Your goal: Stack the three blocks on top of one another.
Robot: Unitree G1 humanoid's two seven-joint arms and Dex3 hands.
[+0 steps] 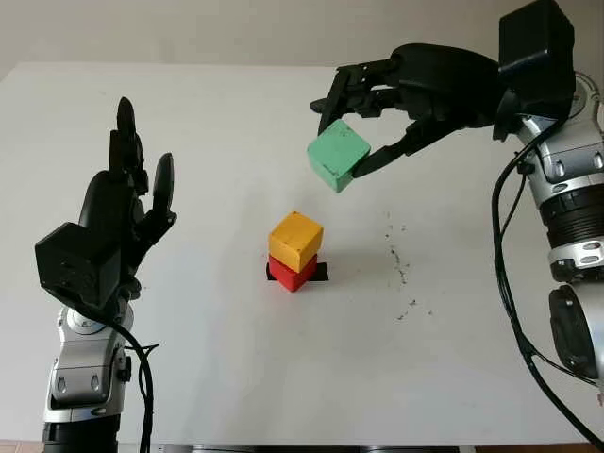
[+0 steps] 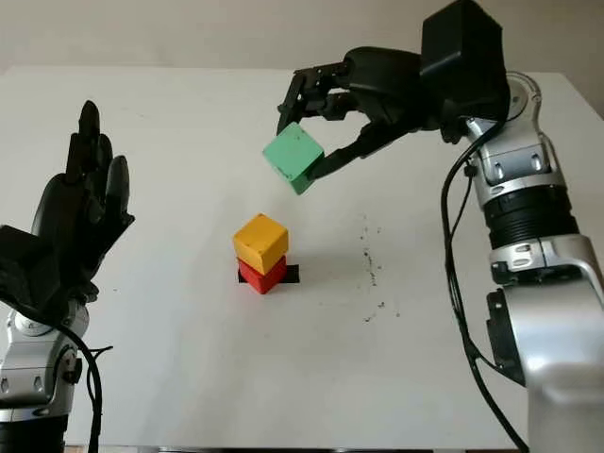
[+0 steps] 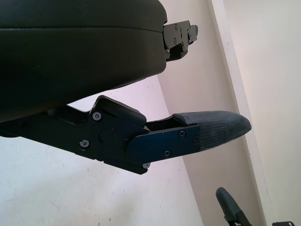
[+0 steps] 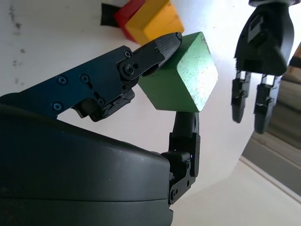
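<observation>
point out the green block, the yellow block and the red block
green block [image 1: 337,156], left eye view, its front face, held in the right hand [image 1: 363,127]
yellow block [image 1: 295,238], left eye view, its top
red block [image 1: 293,275], left eye view, its visible side

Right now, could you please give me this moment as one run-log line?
right hand: holds green block aloft, beyond stack | yellow block on red block | left hand: open, raised at left | green unplaced

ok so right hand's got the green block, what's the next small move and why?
Probably carry the green block toward the robot until it is over the yellow block, then lower. The right hand holds it in the air, beyond and right of the stack; yellow already sits on the red block. The left hand is open, raised at the left.
</observation>
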